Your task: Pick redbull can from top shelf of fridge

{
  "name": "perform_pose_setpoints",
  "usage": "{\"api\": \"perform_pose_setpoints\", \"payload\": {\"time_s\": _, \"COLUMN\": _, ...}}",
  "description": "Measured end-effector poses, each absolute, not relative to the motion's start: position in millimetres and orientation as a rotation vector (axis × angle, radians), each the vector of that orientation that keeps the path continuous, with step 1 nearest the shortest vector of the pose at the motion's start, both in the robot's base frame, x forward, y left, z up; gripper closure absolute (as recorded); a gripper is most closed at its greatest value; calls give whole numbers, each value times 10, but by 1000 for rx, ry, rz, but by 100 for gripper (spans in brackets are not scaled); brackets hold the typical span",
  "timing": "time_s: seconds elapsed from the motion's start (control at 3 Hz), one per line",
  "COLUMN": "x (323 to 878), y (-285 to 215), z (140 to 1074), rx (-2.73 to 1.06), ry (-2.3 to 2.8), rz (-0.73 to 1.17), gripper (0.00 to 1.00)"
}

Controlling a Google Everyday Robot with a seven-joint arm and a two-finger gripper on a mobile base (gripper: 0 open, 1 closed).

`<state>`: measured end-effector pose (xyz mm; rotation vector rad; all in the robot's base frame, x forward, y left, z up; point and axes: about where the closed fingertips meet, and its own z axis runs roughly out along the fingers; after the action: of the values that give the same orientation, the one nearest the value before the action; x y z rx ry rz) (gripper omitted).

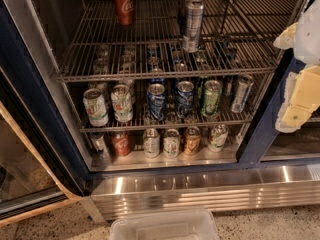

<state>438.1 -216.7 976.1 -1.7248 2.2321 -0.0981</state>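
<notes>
The tall, slim silver redbull can with blue panels and a shiny lid (pixel 192 26) stands upright on the top shelf of thin grey metal wires (pixel 125 46), right of the middle and towards the front, with another dark can just behind it. A short red Coca-Cola can (pixel 123 4) stands upright well apart from it, at the shelf's back left. The shelf belongs to the large display fridge with a dark navy frame (pixel 257 134). The lower wire racks are crowded with upright cans, among them green-and-white cans (pixel 107 105) and wider blue cans (pixel 170 100). Beneath them runs a ribbed, glossy stainless-steel base panel (pixel 200 189). The pale yellow and white gripper (pixel 296 91), blocky and matte, hangs at the right edge in front of the navy post. It is well apart from the redbull can and touches nothing that can be seen; it is released. A clear plastic bin with rounded corners (pixel 165 226) sits on the speckled floor (pixel 260 224) below the panel.
</notes>
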Motion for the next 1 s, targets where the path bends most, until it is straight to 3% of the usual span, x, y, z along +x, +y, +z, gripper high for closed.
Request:
{"api": "perform_pose_setpoints", "payload": {"time_s": 0.67, "x": 4561, "y": -2148, "z": 9794, "rx": -1660, "ry": 2172, "rz": -57, "gripper": 0}}
{"api": "perform_pose_setpoints", "payload": {"time_s": 1.0, "x": 4926, "y": -2046, "z": 9822, "rx": -1612, "ry": 2103, "rz": -15, "gripper": 0}}
